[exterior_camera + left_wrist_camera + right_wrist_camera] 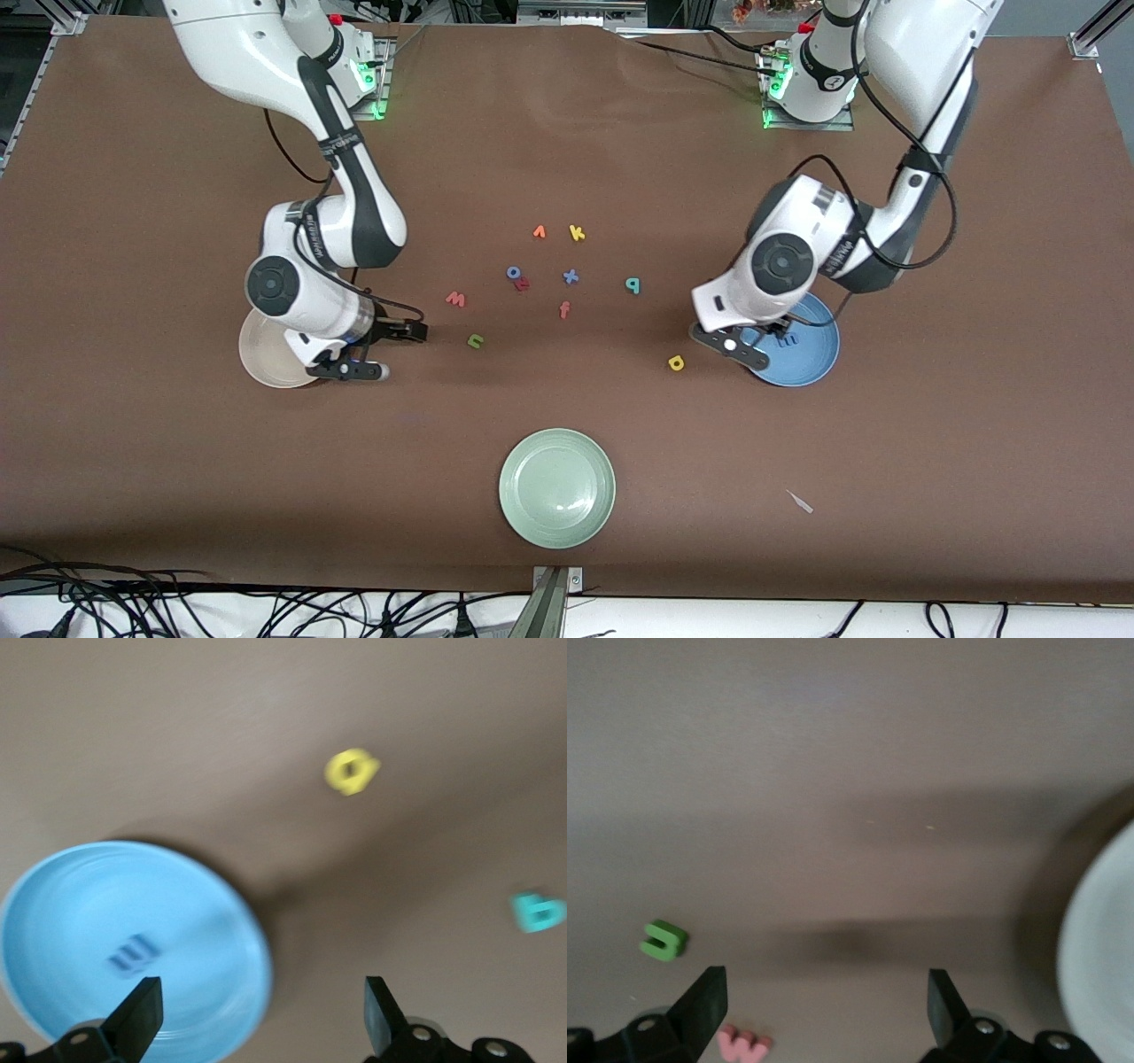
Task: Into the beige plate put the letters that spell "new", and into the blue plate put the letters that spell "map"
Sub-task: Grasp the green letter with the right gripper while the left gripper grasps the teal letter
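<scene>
The m (pixel 788 338) sits in the blue plate (pixel 819 354); the a (pixel 676 361) is just beside that plate, with the p (pixel 633 284) farther from the front camera, I think.

Brown cloth-covered table (pixel 567 133), wrinkled near top edge; black cables (pixel 133 607) on white floor below; metal frame corners.

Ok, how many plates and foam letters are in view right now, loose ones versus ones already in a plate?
Plates: 3 (beige plate, blue plate, pale green plate)
Loose foam letters: 10
Foam letters in a plate: 1 (blue m, in the blue plate)
Total: 14
The right arm hides part of the beige plate, so a letter there could be missed.
</scene>
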`<control>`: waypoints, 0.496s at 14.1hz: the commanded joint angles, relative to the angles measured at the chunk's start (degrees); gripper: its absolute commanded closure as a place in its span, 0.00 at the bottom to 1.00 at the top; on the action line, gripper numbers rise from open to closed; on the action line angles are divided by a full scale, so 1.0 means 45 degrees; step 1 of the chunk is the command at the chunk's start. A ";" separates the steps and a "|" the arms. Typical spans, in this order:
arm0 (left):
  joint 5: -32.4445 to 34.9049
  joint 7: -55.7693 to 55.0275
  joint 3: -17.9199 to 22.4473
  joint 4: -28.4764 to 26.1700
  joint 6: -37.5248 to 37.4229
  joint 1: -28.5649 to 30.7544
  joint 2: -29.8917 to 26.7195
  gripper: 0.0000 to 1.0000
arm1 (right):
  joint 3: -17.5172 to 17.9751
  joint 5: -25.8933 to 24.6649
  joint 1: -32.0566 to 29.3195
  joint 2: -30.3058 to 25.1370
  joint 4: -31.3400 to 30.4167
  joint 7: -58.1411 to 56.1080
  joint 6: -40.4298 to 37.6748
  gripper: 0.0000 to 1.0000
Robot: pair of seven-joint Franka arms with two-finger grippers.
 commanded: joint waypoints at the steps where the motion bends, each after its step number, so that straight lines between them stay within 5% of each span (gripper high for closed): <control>1: -0.0842 -0.1626 -0.0577 0.0302 0.0193 -0.0387 0.0697 0.00 | -0.0114 0.0281 0.0686 0.1030 0.1298 0.1292 -0.0033 0.00; 7: -0.0826 -0.5654 -0.0480 0.0088 0.2518 -0.2478 0.2202 0.00 | 0.0080 0.0359 0.1156 0.1736 0.1750 0.3091 0.0942 0.00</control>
